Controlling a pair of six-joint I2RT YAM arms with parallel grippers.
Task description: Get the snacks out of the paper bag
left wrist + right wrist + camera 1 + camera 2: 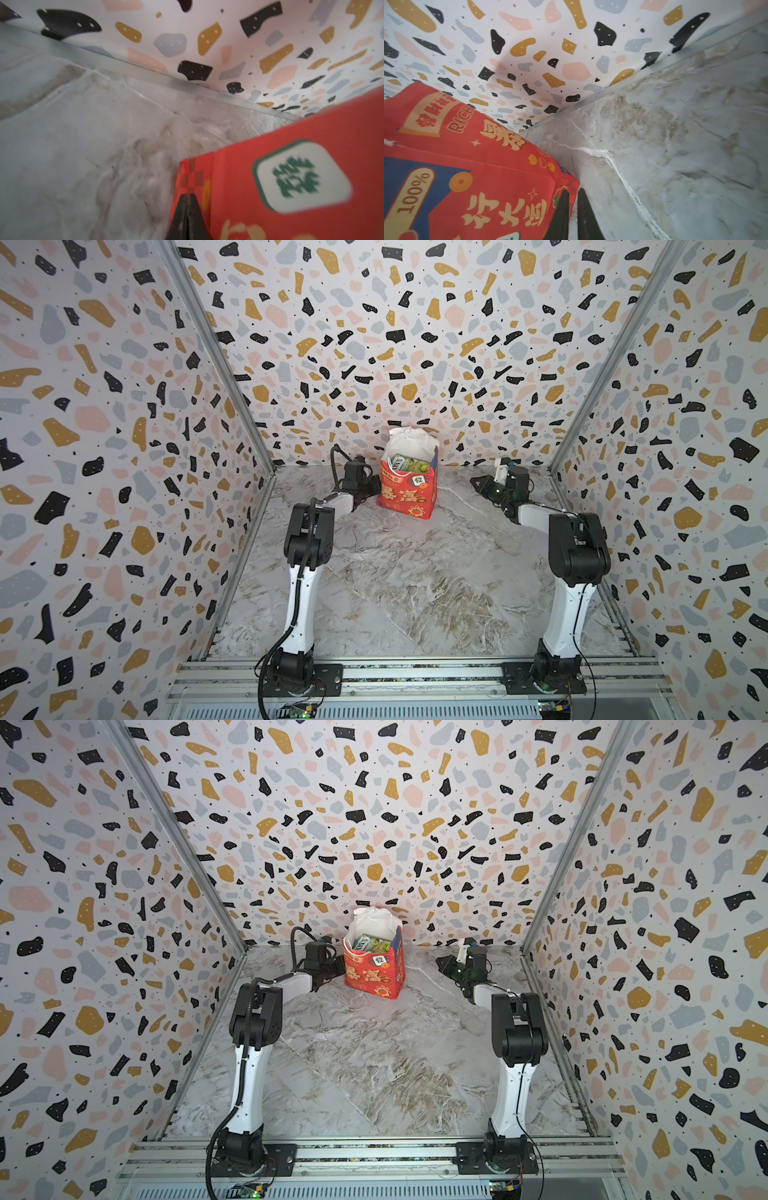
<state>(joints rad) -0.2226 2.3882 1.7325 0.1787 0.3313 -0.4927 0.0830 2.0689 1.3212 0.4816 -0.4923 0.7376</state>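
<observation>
Extraction not begun: snacks [409, 465] sat in paper bag [405, 493], worktop far edge. Left gripper [188, 196] pressed together, right gripper [573, 192] barely parted, both empty. Next needed: reach inside.

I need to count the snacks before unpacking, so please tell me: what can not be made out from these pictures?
- Snacks: in both top views only green-yellow packets show at the mouth; the front wall of the paper bag hides the rest, so no count.
- Bag inside: both wrist views show outer walls only.
- Left gripper: dark and small in both top views, blurred in the left wrist view; contact with the bag unclear.
</observation>
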